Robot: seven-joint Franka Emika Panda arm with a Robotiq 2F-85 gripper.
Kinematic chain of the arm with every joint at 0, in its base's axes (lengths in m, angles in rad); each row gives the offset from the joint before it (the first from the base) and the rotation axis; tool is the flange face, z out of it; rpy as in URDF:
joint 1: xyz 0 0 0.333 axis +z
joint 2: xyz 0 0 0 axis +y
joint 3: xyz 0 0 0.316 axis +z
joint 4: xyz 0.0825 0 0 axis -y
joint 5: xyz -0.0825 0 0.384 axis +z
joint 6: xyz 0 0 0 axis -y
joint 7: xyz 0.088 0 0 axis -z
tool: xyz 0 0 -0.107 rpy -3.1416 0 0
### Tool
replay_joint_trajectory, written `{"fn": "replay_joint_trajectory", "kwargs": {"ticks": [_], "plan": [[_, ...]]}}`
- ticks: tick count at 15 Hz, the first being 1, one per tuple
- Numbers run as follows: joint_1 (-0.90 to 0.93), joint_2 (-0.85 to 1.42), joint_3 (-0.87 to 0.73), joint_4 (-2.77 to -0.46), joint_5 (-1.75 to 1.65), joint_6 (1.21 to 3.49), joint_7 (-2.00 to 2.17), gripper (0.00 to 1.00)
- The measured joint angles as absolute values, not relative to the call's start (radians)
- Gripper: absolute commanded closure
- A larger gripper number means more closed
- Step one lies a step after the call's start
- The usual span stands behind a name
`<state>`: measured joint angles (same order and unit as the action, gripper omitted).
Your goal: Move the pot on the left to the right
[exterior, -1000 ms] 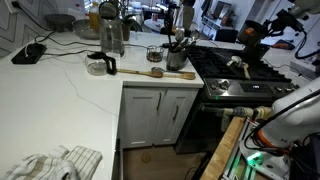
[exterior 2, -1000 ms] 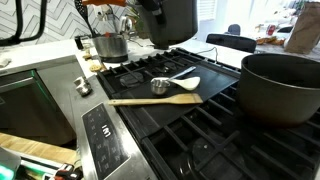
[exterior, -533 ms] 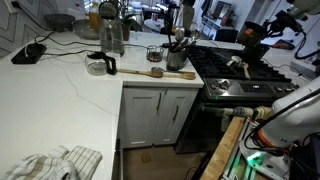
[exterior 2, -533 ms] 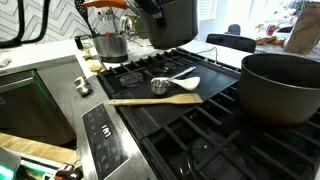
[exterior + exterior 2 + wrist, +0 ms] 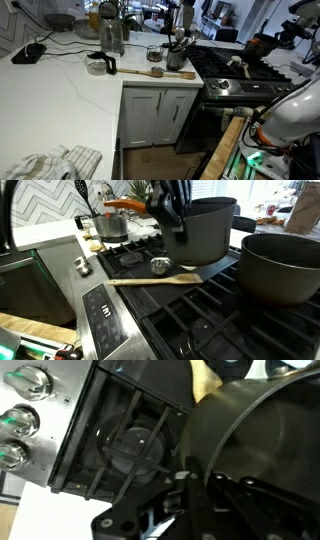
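Note:
The pot [image 5: 205, 230] is dark brown-black and round. It hangs tilted just above the stove's black grates [image 5: 200, 310], over the tip of a wooden spatula. My gripper [image 5: 168, 205] is shut on its rim, one finger inside and one outside. In an exterior view the pot [image 5: 262, 45] is small, over the far part of the cooktop. In the wrist view the pot's inside [image 5: 265, 440] fills the right half, and my gripper [image 5: 190, 485] clamps its rim above a burner [image 5: 135, 445].
A bigger dark pot [image 5: 282, 268] stands on the near burner. A wooden spatula [image 5: 150, 280] and a metal measuring cup [image 5: 160, 267] lie on the grates. The silvery utensil crock [image 5: 108, 225] stands behind; it also shows by the stove [image 5: 178, 55]. Stove knobs [image 5: 18, 420] line the front.
The gripper has carried the pot down and across the cooktop, toward the big pot. It now hangs lower and more tilted than before.

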<state>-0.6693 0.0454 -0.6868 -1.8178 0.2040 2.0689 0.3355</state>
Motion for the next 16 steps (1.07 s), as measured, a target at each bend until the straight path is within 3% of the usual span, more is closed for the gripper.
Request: {"fn": "replay_joint_trajectory", "kwargs": {"ticks": [16], "plan": [[-0.861,0.361,-0.708,-1.582,0.259,1.902,0.374,0.99]]}}
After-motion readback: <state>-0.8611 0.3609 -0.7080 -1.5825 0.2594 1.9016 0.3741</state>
